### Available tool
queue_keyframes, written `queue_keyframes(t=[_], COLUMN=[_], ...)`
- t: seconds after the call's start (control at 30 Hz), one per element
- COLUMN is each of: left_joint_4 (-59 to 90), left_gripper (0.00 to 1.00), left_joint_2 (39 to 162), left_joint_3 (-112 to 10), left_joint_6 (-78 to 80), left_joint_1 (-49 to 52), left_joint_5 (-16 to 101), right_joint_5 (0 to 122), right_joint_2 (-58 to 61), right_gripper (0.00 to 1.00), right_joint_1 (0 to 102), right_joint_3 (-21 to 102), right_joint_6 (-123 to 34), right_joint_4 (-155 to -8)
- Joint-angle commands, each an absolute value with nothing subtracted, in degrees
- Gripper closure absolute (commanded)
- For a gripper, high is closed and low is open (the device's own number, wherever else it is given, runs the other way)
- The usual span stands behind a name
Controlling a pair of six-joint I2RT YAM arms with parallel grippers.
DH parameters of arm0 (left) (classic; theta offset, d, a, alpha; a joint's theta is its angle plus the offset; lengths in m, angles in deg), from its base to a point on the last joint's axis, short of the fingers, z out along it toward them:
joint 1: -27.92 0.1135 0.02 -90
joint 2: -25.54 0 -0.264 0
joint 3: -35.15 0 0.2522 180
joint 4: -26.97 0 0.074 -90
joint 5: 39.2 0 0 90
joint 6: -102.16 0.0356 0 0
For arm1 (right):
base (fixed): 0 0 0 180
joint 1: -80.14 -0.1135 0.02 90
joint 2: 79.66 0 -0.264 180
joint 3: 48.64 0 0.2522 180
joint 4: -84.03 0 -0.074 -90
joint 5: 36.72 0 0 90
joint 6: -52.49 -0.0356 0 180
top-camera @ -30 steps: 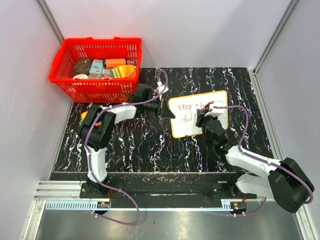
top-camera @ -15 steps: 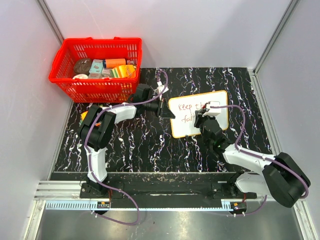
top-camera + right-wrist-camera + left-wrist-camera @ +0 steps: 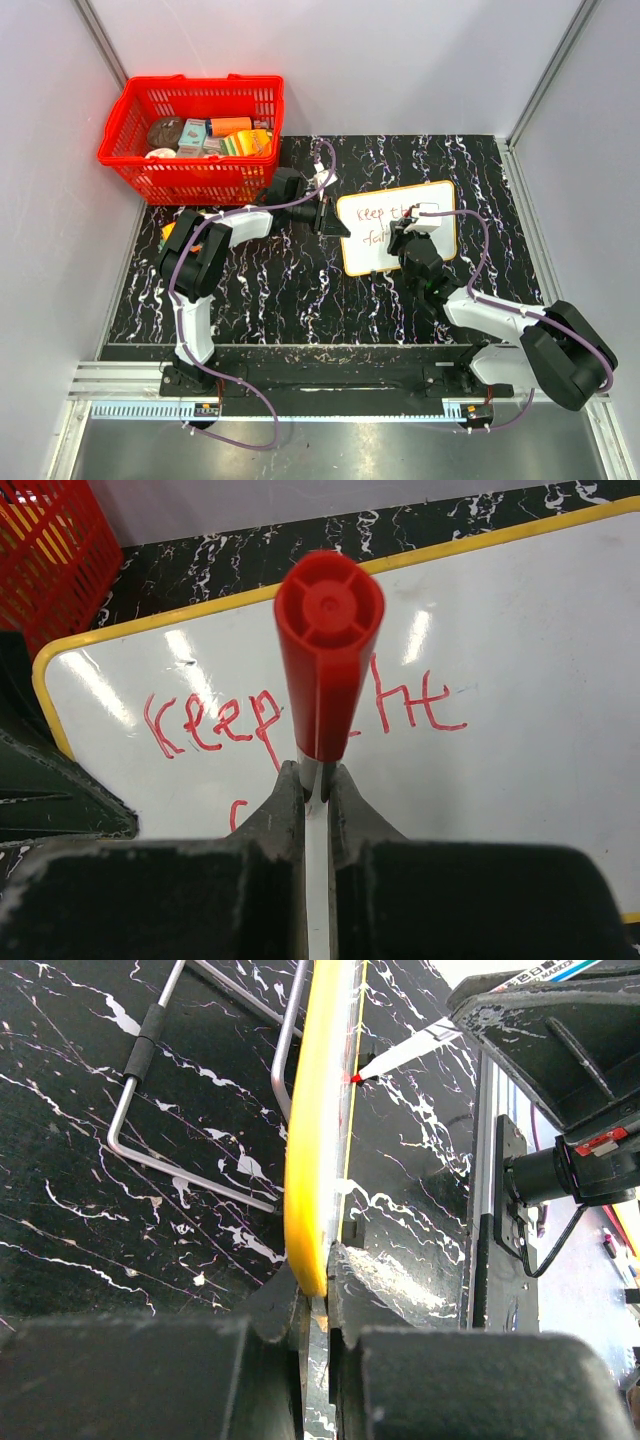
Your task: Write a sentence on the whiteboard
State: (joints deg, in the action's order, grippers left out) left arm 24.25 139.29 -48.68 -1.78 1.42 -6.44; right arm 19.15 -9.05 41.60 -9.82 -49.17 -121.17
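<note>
As the top view shows, the whiteboard (image 3: 432, 205), orange-yellow rimmed, stands tilted on a metal frame over the marbled tabletop (image 3: 280, 290), and its sentence (image 3: 383, 213) starts a second line.

Left wrist: the left claw (image 3: 318, 1285) is clenched on the board's rim.

Right wrist: the right claw (image 3: 313, 780) grips a red marker (image 3: 328, 650) above red "keep the".

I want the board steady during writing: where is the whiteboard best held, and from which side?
Grip the whiteboard by its yellow left rim, coming from the left. It is a thin panel, so only its edge fits the left tool, which is shut there. This side also lies away from the marker.
</note>
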Motion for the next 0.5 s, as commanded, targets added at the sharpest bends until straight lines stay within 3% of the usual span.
queue_keyframes(t=[0.0,0.47], left_joint_4=[18.0,18.0], left_gripper=[1.0,1.0], left_joint_2=[142.7,142.6], left_joint_3=[-46.7,-46.6], left_joint_6=[7.0,7.0], left_joint_1=[-0.2,-0.1], left_joint_5=[-0.8,-0.9], right_joint_5=[15.0,14.5], right_joint_2=[-9.9,-12.8], right_gripper=[1.0,1.0], right_joint_1=[41.9,41.9], right_joint_3=[-8.0,-8.5], right_joint_6=[-48.7,-48.4], right_joint_4=[-121.6,-120.8])
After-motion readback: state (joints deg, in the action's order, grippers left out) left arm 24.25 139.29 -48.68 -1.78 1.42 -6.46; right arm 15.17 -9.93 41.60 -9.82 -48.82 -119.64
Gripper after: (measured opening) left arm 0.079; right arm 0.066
